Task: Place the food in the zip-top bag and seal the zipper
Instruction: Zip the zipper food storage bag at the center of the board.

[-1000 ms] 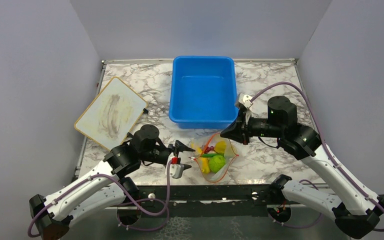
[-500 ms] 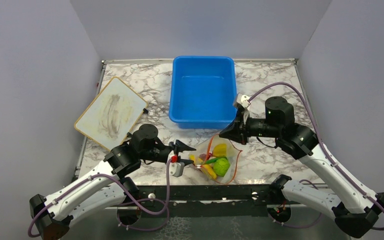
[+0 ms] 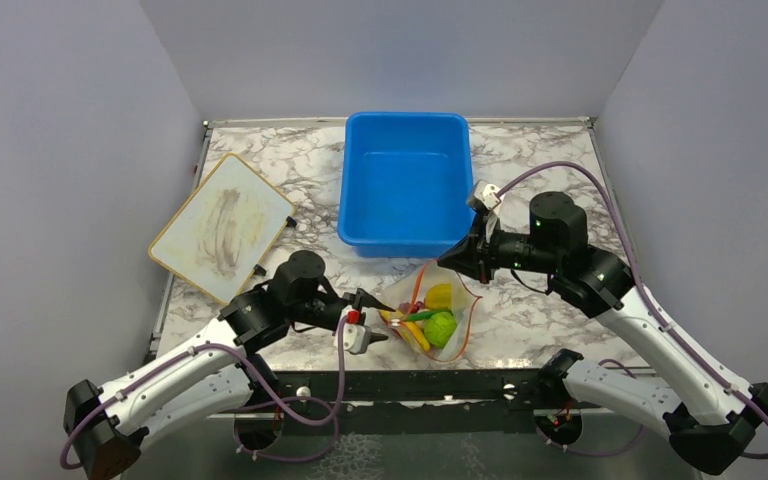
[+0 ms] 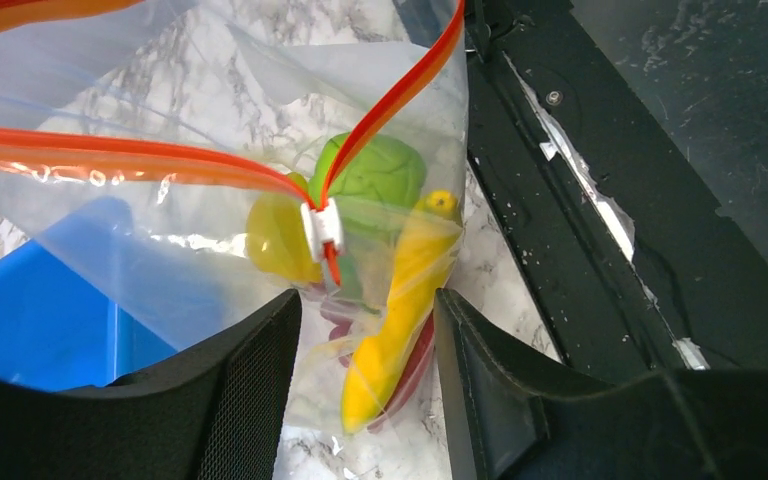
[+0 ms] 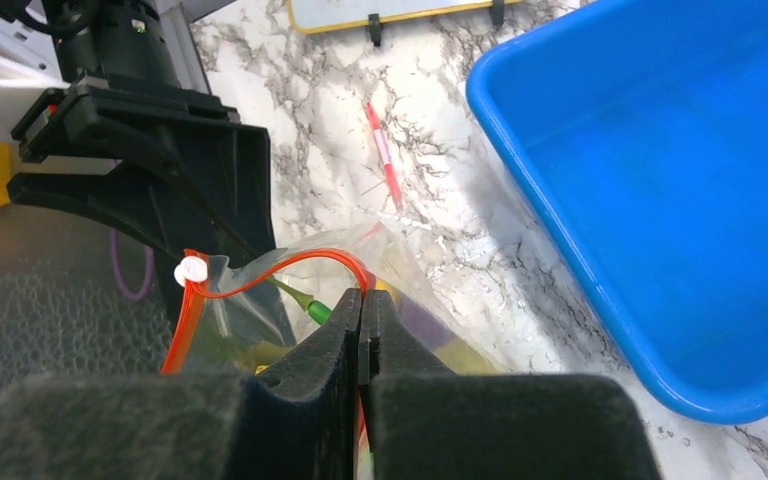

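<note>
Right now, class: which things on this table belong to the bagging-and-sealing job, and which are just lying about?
Job: zip-top bag, zipper, banana, cabbage, left gripper, right gripper pinching the zipper.
Lying about: blue tub, whiteboard, red stick.

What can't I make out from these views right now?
- Zipper ends: cut off by the left wrist view's top and left edges.
- Food beneath the banana and cabbage: hidden by them, left wrist view.
- Bag below the right gripper pinch: hidden by its own fingers, right wrist view.
</note>
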Available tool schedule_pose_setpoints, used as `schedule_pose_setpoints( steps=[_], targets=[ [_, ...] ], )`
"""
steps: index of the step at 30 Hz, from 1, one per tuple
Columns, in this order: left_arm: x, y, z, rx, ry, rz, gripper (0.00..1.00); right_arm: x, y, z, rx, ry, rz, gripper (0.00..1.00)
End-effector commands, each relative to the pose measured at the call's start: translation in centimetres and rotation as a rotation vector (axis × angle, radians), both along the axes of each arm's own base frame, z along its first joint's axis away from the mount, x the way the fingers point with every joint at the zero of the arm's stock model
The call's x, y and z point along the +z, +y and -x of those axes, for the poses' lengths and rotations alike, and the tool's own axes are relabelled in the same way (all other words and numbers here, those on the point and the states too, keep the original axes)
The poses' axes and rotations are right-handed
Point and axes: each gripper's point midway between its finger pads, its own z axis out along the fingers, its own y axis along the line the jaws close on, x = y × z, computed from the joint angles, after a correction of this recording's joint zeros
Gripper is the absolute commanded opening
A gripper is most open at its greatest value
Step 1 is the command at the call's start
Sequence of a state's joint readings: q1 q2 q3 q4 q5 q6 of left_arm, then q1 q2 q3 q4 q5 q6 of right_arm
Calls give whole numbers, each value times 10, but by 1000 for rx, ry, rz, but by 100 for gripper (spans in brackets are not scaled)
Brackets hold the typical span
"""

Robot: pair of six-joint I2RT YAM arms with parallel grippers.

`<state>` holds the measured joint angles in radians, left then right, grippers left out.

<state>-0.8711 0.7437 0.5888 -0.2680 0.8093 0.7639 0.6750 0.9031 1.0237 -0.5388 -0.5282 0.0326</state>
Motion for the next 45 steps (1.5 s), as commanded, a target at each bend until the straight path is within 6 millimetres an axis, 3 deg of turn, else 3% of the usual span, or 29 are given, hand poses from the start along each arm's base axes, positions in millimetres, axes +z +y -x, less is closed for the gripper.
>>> schedule_pose_setpoints(
  steps=[1,6,11,13,15,17,22,25,29,34,40,45],
  targets=[
    [10,-7,8,-59,7,43,54,11,0,-13,-74,-34,-46,1],
    [12,-12,-2,-17,-2,64,52,5,1,-15,-85,-10,-41,1],
    [18,-18,-8,-3,4,97,38,3,3,-16,-87,-2,-54,1],
    [16,-20,-9,-1,12,90,26,2,4,-16,-88,4,-53,1],
    [13,-19,-11,12,18,75,8,1,3,-16,-91,9,-50,1],
    [12,-19,-13,23,12,71,0,1,2,-16,-94,4,-46,2],
    [20,-19,-13,27,3,97,0,2,-3,-10,-68,-34,-24,28],
    [23,-20,-13,29,19,100,0,13,-2,1,-4,-70,-39,40],
    [27,-22,-22,85,75,69,0,35,0,18,83,-139,-107,42],
    [36,-22,-27,119,89,76,0,42,4,34,176,-183,-164,42],
    [48,-20,-35,188,99,105,0,31,6,39,239,-260,-175,42],
    [56,-22,-39,220,121,124,0,20,8,31,230,-297,-162,44]
  ],
)
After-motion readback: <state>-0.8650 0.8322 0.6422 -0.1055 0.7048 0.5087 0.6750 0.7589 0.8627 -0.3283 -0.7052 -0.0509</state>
